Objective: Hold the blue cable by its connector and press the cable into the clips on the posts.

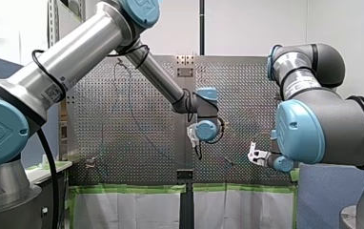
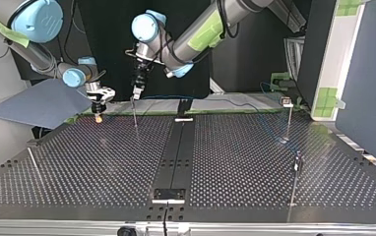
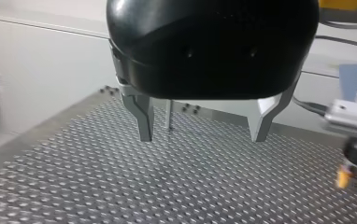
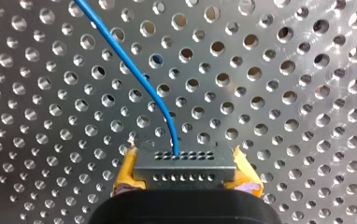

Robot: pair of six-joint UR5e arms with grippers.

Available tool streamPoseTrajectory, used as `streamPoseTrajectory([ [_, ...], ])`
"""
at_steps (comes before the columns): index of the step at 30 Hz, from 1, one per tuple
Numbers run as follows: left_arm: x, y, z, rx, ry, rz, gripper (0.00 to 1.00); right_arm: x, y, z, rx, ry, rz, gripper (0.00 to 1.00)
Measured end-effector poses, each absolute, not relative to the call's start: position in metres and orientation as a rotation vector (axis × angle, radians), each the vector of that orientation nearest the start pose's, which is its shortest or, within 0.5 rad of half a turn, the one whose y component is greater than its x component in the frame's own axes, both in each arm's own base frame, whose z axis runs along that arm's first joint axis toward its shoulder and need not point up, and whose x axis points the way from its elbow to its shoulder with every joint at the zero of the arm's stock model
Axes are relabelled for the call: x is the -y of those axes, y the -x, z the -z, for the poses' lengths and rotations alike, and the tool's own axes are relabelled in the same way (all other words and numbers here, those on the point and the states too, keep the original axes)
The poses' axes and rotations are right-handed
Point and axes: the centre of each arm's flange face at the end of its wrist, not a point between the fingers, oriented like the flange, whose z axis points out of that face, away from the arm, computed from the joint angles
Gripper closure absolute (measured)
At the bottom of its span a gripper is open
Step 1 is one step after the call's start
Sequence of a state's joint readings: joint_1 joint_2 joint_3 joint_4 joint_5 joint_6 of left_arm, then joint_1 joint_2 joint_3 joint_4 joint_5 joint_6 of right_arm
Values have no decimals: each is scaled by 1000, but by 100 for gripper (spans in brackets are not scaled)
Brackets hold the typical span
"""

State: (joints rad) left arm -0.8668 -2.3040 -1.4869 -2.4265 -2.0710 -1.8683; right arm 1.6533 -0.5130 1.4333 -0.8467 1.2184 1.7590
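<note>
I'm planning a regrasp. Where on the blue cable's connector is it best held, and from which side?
Probably as my right gripper holds it now: across the two short ends of the connector, coming from its back, opposite the face where the blue cable exits. Those flat, parallel-looking ends suit the fingers; the cable is left free.

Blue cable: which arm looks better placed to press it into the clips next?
My right, probably: my right gripper is shut on the connector, the blue cable running out of it. My left gripper is open and empty, a post ahead of it.
</note>
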Motion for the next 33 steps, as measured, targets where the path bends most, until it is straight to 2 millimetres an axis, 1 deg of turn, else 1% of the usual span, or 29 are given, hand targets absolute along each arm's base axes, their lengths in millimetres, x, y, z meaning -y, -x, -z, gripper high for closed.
streamPoseTrajectory([
  [4,575,-376,-161,-1510,12,598,0,676,-227,48,1209,-1519,-1627,98],
  [9,563,-372,-179,-1468,46,611,0,676,-230,48,1206,-1522,-1630,98],
  [18,545,-359,-206,-1406,71,647,0,675,-231,47,1202,-1527,-1627,98],
  [29,517,-333,-229,-1404,57,664,0,676,-226,47,1197,-1532,-1611,98],
  [33,506,-322,-236,-1405,51,674,0,677,-226,40,1189,-1542,-1611,98],
])
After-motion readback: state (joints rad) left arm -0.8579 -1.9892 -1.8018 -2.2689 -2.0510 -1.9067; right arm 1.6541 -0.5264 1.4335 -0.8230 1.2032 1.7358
